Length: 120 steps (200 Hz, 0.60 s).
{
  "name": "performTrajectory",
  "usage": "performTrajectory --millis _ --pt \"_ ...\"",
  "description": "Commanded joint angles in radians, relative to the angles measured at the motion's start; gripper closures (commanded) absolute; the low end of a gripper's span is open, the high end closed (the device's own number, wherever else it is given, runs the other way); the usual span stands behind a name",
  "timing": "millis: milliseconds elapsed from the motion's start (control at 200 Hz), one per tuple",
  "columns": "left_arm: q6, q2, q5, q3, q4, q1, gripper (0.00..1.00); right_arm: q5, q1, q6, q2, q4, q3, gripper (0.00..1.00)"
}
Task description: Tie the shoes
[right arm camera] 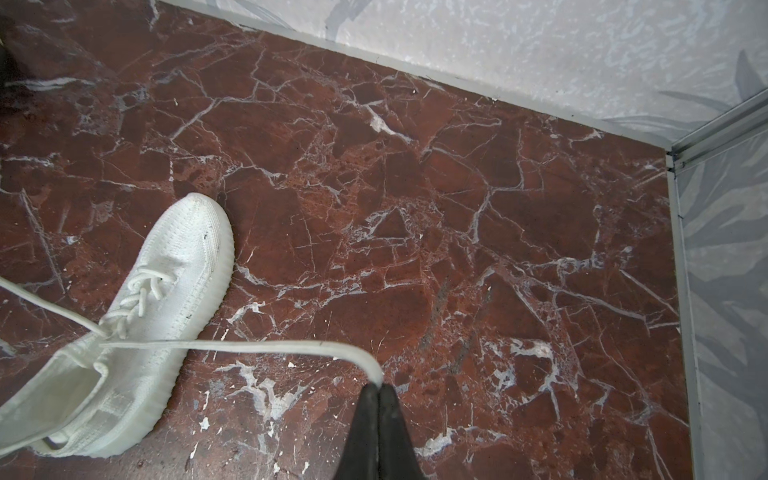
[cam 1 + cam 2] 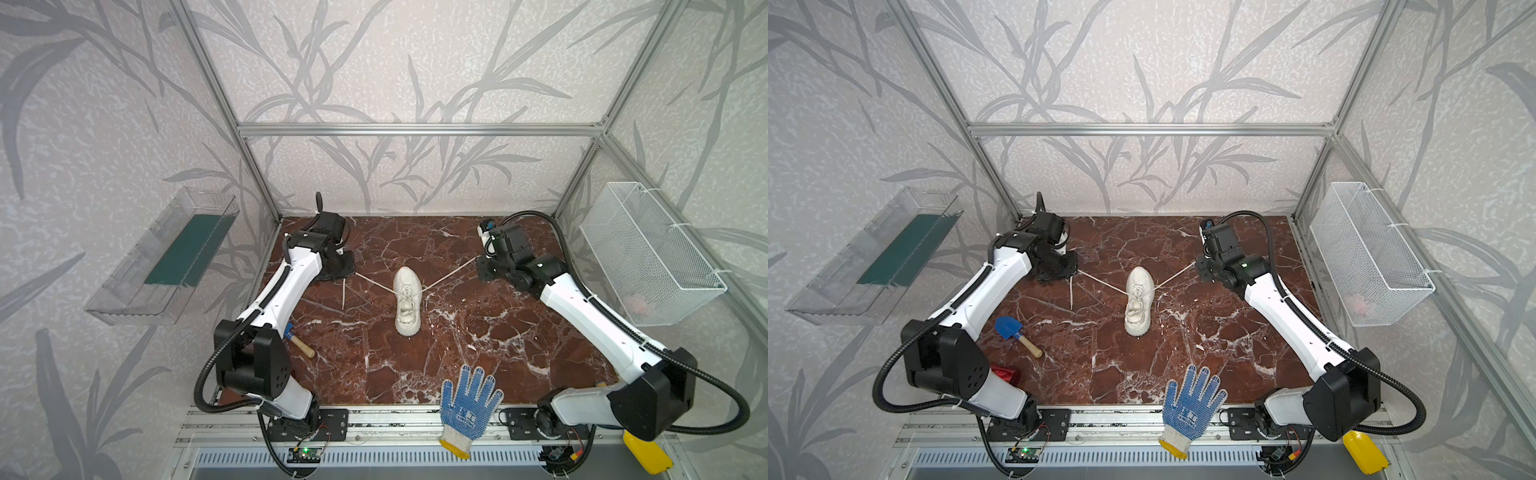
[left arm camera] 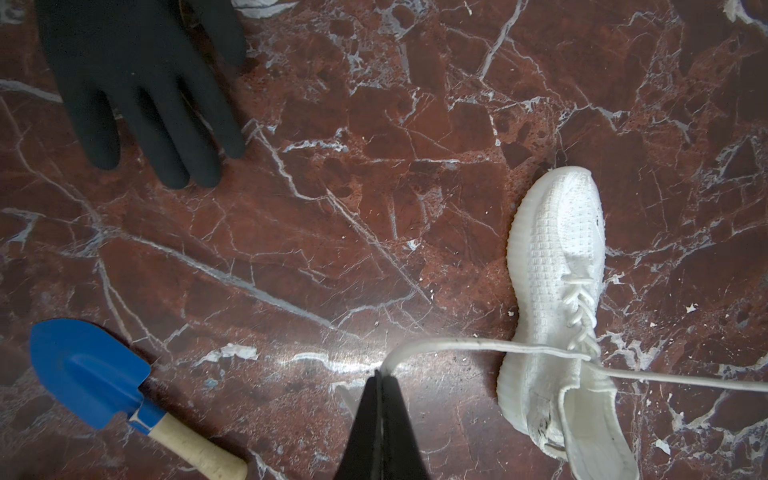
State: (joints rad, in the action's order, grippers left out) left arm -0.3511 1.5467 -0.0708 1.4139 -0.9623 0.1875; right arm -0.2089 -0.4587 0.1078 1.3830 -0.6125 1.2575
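Note:
One off-white sneaker (image 2: 407, 305) (image 2: 1139, 305) lies mid-table, toe toward the back wall; both wrist views show it too (image 3: 557, 266) (image 1: 166, 282). Its two thin white laces cross at the top of the lacing and run out taut to either side. My left gripper (image 2: 353, 273) (image 2: 1076, 271) (image 3: 382, 374) is shut on the left lace (image 2: 374, 282) (image 3: 457, 344), and a loose tail (image 2: 344, 295) hangs below it. My right gripper (image 2: 478, 259) (image 2: 1197, 262) (image 1: 379, 384) is shut on the right lace (image 2: 449, 274) (image 1: 249, 344).
A blue trowel (image 2: 1013, 332) (image 3: 91, 374) lies by the left arm, and a black glove (image 3: 137, 83) shows in the left wrist view. At the front edge lies a blue dotted glove (image 2: 469, 403). A wire basket (image 2: 648, 253) hangs right, a clear tray (image 2: 166, 257) left.

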Motion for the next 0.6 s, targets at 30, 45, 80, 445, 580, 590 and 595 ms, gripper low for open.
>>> performTrajectory --millis 30,45,80,445,580,590,595 --pt "-0.022 -0.085 0.023 -0.061 -0.052 -0.004 1.0 -0.02 0.015 0.02 0.046 -0.039 0.019 1.0" --pt "-0.027 -0.092 0.019 -0.068 -0.048 -0.003 1.0 -0.02 0.017 0.013 0.049 -0.036 0.019 1.0" --pt "-0.033 -0.113 0.001 -0.089 -0.039 -0.003 1.0 -0.021 0.021 0.002 0.056 -0.034 0.019 1.0" --pt "-0.138 -0.261 -0.087 -0.316 0.03 0.03 1.0 0.092 0.038 -0.097 0.274 0.052 0.159 1.0" --pt "-0.146 -0.287 -0.083 -0.381 0.052 0.036 1.0 0.118 0.034 -0.103 0.41 0.034 0.293 1.0" --pt "-0.146 -0.288 -0.08 -0.384 0.052 0.036 1.0 0.118 0.034 -0.103 0.42 0.033 0.304 1.0" --pt "-0.146 -0.289 -0.08 -0.386 0.052 0.036 1.0 0.119 0.034 -0.103 0.424 0.032 0.308 1.0"
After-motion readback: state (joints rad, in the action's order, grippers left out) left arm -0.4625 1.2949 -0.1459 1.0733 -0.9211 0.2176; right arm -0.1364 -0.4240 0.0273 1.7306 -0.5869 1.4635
